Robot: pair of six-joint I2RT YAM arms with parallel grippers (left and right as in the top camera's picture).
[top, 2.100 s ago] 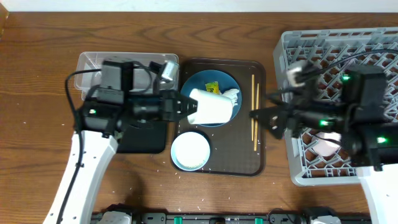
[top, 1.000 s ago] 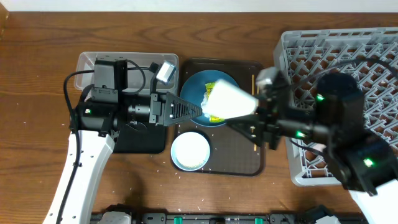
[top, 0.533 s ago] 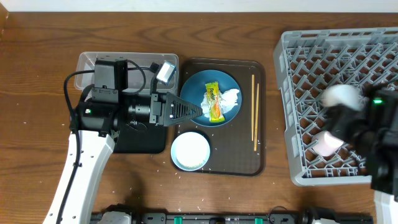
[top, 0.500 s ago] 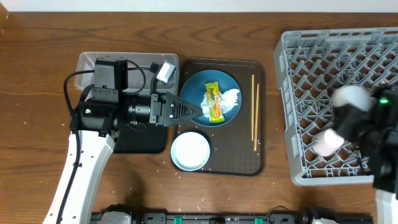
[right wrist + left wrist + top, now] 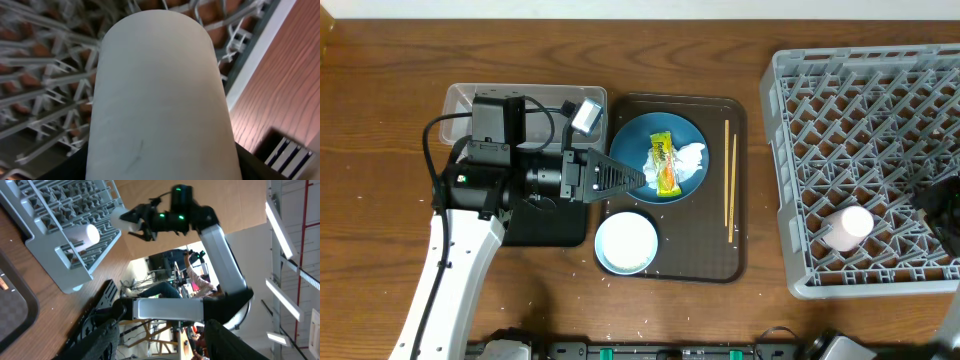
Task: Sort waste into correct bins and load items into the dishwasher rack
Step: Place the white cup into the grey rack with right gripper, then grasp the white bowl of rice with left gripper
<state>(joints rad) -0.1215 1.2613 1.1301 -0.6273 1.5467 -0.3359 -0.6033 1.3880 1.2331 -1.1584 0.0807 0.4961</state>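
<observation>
Your right gripper (image 5: 132, 222) is clenched on the white cup (image 5: 160, 100), holding it in the air over the dishwasher rack (image 5: 860, 100). The cup is close to the rack's outer rim, with bare table just beyond. To seat it well, bring it inward off that rim and line it up with a free cell beside the pink cup (image 5: 846, 228) resting in the lattice. Lower it until the dividers carry it, and only then let go; dropped from height, it would likely bounce or roll. Your left gripper (image 5: 632, 178) hangs spread and empty at the dark-blue plate's (image 5: 638, 135) edge. No brand or label can be read anywhere; the snack wrapper's (image 5: 663, 165) print is too small to make out.
</observation>
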